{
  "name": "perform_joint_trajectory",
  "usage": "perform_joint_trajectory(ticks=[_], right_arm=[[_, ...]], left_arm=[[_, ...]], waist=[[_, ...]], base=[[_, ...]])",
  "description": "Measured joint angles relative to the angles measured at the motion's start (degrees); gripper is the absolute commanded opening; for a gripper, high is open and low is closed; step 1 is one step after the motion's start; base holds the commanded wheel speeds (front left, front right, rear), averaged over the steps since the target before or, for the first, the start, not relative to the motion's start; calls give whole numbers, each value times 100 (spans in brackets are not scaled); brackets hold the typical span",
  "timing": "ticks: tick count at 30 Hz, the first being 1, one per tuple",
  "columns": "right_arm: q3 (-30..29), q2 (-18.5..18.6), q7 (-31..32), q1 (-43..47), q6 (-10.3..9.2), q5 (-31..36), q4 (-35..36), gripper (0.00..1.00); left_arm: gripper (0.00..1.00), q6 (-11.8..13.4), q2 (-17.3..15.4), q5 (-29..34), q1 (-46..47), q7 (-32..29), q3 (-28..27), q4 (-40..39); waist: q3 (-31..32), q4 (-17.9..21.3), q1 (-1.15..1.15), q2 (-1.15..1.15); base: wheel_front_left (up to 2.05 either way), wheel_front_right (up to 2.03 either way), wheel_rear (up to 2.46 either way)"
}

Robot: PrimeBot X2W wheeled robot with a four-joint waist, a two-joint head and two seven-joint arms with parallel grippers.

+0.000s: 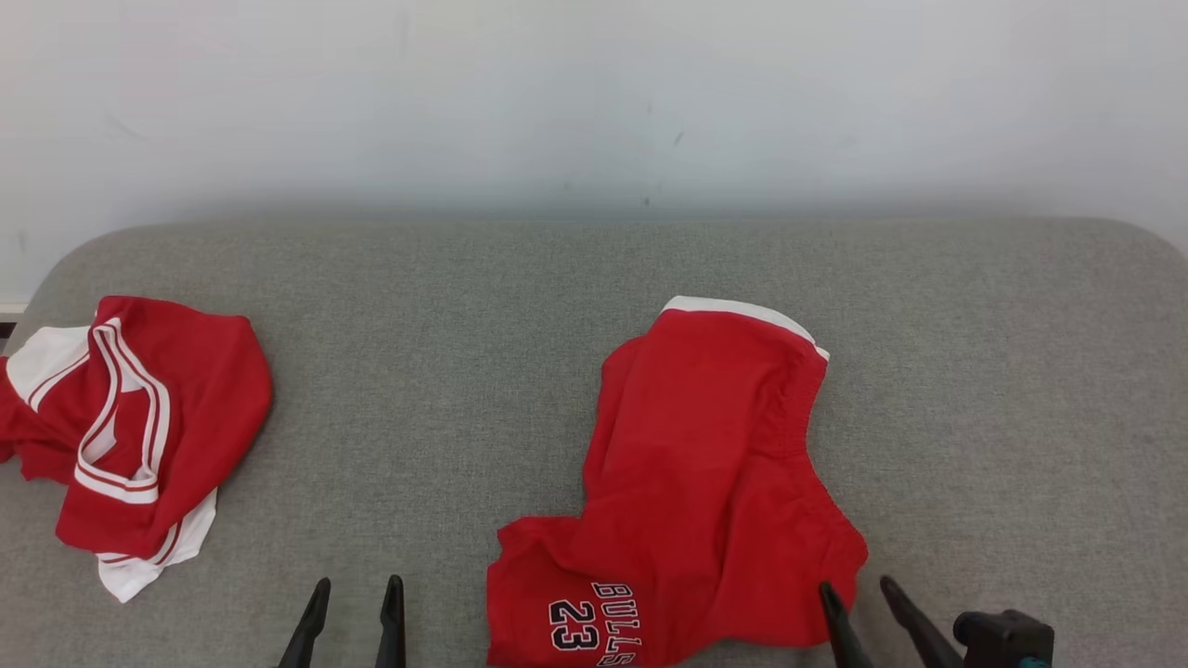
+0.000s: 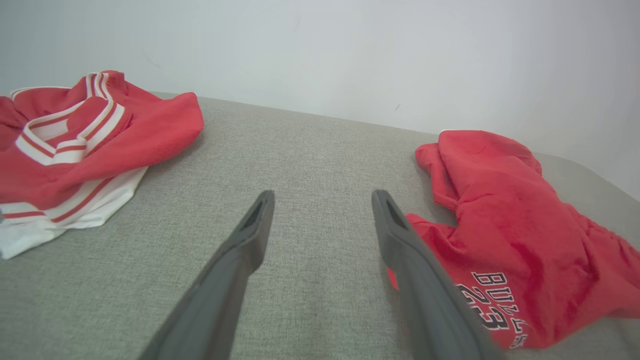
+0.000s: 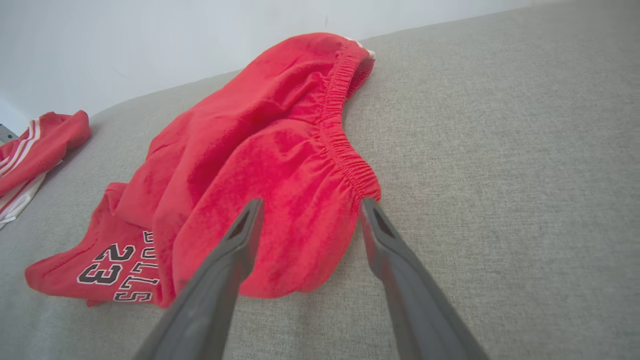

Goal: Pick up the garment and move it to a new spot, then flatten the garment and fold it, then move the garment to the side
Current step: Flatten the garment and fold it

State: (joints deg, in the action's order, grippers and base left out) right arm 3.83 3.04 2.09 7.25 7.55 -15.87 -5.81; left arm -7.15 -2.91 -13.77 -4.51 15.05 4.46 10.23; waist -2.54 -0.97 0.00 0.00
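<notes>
Rumpled red shorts (image 1: 705, 464) lie on grey cushion (image 1: 445, 353). Fingers spread wide, nothing held, on left gripper (image 1: 357, 583) and right gripper (image 1: 855, 584). Flattening step likely; next, pinch hems, pull taut.

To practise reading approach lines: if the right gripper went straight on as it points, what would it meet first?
Probably the red shorts: the open right gripper points at their gathered waistband corner, though its height above the cloth is unclear.
</notes>
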Motion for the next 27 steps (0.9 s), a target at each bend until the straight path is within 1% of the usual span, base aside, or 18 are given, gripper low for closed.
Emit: perform_joint_trajectory(ticks=[2,7,10,16,20,23,24,25,26,27], right_arm=[[-66,49,53,-23,0,103,104,100],[-212,382,144,-381,0,164,80,100],[-142,621,194,-681,0,214,-194,100],[210,937,299,-1189,0,69,-916,100],[392,1053,293,-1345,0,-78,-1363,100],[516,1068,276,-1402,0,-193,-1616,100],[555,1069,276,-1422,0,-245,-1684,74],[599,1070,272,-1435,0,-280,-1741,25],[646,1072,254,-1442,0,-292,-1786,0],[679,1079,236,-1452,0,-316,-1835,0]], left_arm=[[100,0,-1,0,-1,0,-30,-5],[100,-1,0,-1,-4,0,-33,-18],[100,-14,0,-2,-2,0,1,-14],[100,-25,1,-2,85,0,59,1],[100,-26,1,-1,120,0,80,2],[100,-26,0,-3,122,0,74,0],[100,-26,0,-5,122,0,66,-3],[100,-26,0,-11,121,0,56,-7],[100,-26,0,-12,119,0,51,-9],[100,-26,0,-12,116,0,52,-8]], waist=[[-1,-11,0,0],[-6,-65,0,0],[-26,-109,0,0],[-93,-279,0,0],[-149,-401,0,0],[-190,-470,0,0],[-202,-481,0,0],[-213,-486,0,0],[-219,-484,0,0],[-221,-476,0,0]], base=[[0,0,0],[0,0,0],[0,0,0],[0,0,0],[0,0,0],[0,0,0],[0,0,0],[0,0,0],[0,0,0],[0,0,0]])
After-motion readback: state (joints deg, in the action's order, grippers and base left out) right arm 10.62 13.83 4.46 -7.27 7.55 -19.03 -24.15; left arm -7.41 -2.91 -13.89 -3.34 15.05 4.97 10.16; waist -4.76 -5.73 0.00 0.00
